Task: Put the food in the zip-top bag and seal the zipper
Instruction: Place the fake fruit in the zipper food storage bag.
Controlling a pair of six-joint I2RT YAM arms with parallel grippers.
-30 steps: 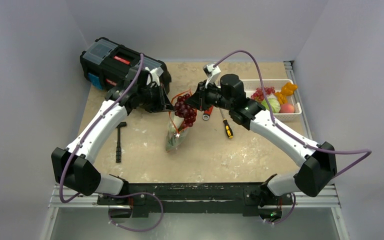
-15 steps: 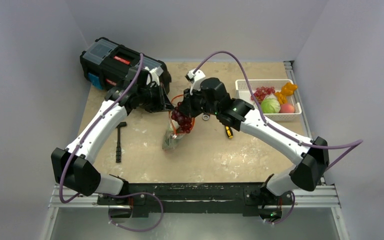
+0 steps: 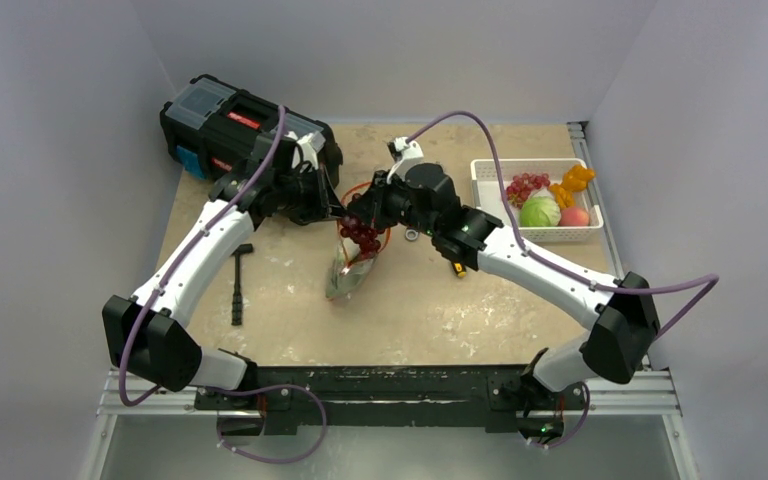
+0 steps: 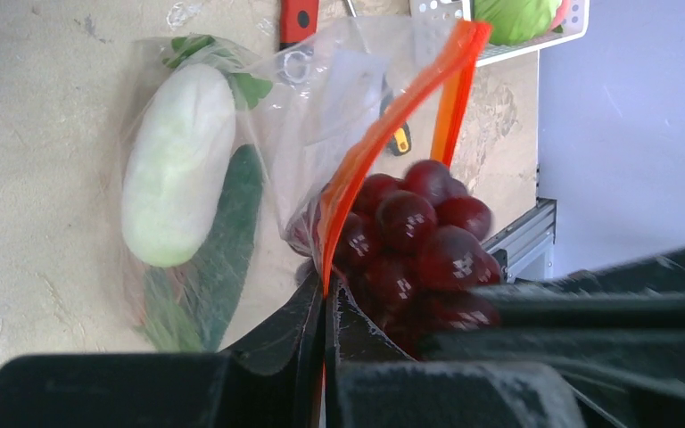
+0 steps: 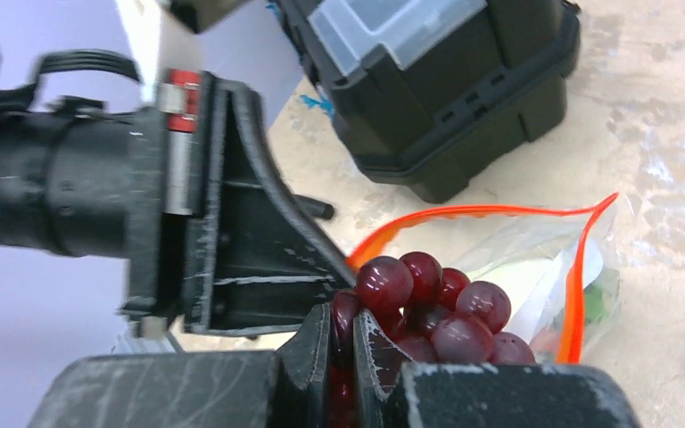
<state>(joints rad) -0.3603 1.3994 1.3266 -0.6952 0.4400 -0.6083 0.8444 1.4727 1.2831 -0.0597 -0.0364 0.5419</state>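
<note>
Swings the grape bunch (image 5: 428,308) leftward from three o'clock, down into the bag (image 3: 345,278) mouth. Clamps the glossy, knobbly bunch in the right gripper (image 5: 343,325); pinches the red-orange zipper (image 4: 406,102) in the left gripper (image 4: 325,308), holding crinkly clear plastic open. Wants a push toward six o'clock, along the bag's length, onto the smooth white radish (image 4: 177,165) inside. Leaves that to the right arm, already there.

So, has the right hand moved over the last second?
Yes. The right hand, shut on the grape bunch, has shifted left, away from the white basket, toward the black toolbox.
</note>
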